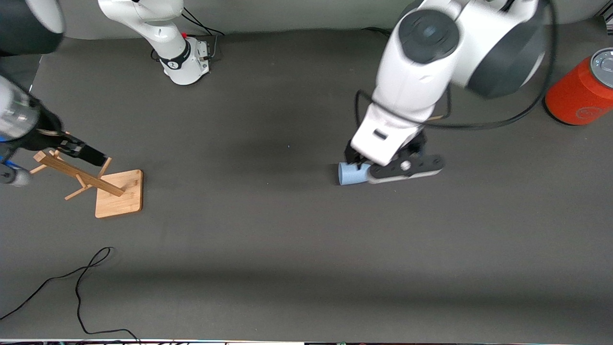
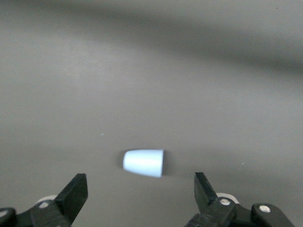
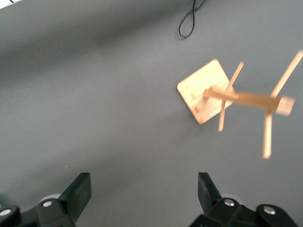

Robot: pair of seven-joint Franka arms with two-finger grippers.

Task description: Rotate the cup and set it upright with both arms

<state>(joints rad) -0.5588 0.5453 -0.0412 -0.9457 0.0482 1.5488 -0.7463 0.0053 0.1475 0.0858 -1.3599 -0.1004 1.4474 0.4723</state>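
Note:
The pale blue cup (image 1: 352, 174) lies on its side on the dark table mat, in the middle of the table toward the left arm's end. My left gripper (image 1: 357, 162) hangs high over it, open and empty. In the left wrist view the cup (image 2: 143, 162) lies just ahead of the gap of the left gripper (image 2: 139, 190), between the two black fingers and touching neither. My right gripper (image 1: 96, 156) is open and empty over the wooden rack at the right arm's end; in the right wrist view the right gripper (image 3: 144, 189) has only bare mat between its fingers.
A wooden peg rack (image 1: 110, 189) on a square base stands at the right arm's end; it also shows in the right wrist view (image 3: 236, 97). A big orange-red cylinder (image 1: 580, 93) with a grey top lies at the left arm's end. A black cable (image 1: 81, 282) lies near the front edge.

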